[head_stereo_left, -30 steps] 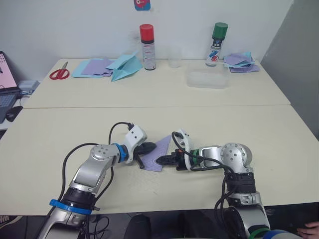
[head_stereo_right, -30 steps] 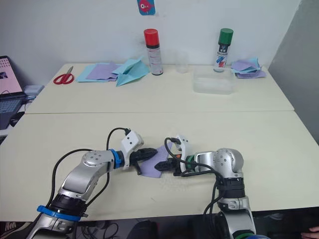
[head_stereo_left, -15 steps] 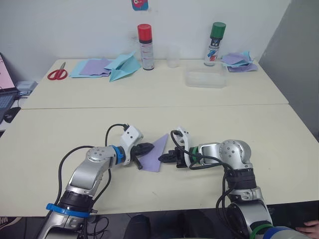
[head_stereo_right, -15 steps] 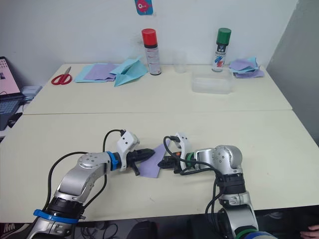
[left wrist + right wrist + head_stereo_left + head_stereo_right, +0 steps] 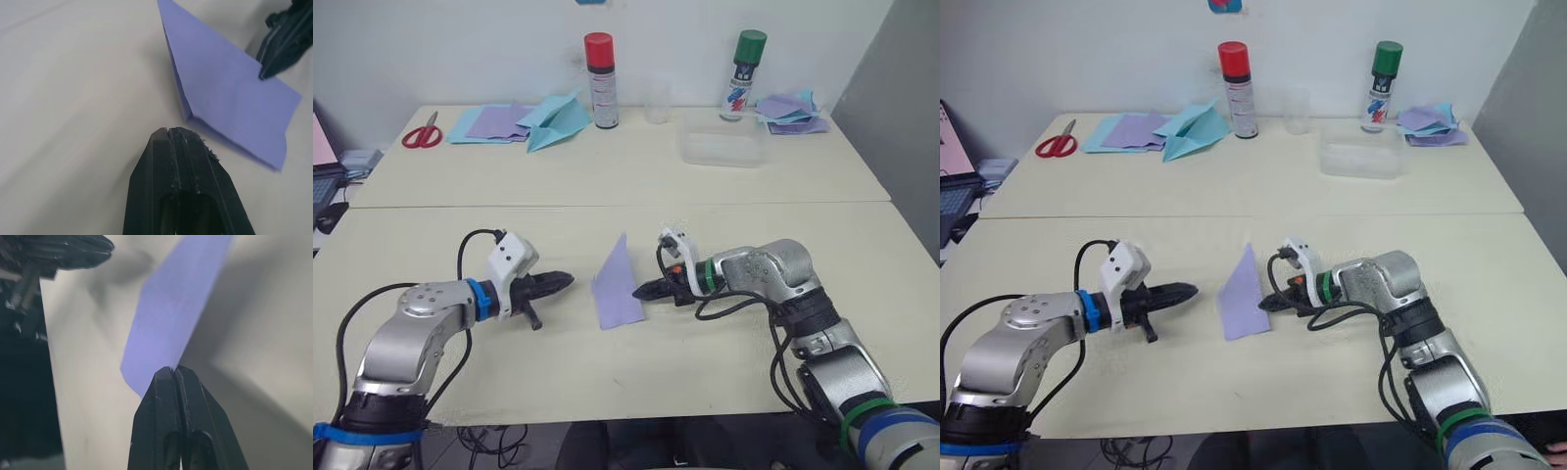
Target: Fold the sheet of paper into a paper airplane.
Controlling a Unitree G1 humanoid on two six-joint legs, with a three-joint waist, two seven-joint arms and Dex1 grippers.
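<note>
The sheet of paper (image 5: 617, 289), pale lavender, is folded into a pointed wedge and lies mid-table with its point away from me and one side raised. My right gripper (image 5: 639, 292) is shut, its tip pinching the paper's right edge; the right wrist view shows the paper (image 5: 171, 308) running out from the closed fingertips (image 5: 166, 377). My left gripper (image 5: 566, 280) is shut and holds nothing, about a hand's width left of the paper. The left wrist view shows its closed fingertips (image 5: 176, 134) short of the paper (image 5: 225, 98).
Along the far edge stand a red-capped spray can (image 5: 600, 67), a green-capped can (image 5: 744, 61), a clear tray (image 5: 722, 149) and a clear cup (image 5: 656, 103). Red scissors (image 5: 419, 132), flat sheets (image 5: 494, 122), a light blue paper plane (image 5: 553, 119) and paper scraps (image 5: 790, 108) lie there too.
My left gripper has lifted and drawn back to the left, away from the paper. The right gripper stays at the paper's edge. The camera has shifted.
</note>
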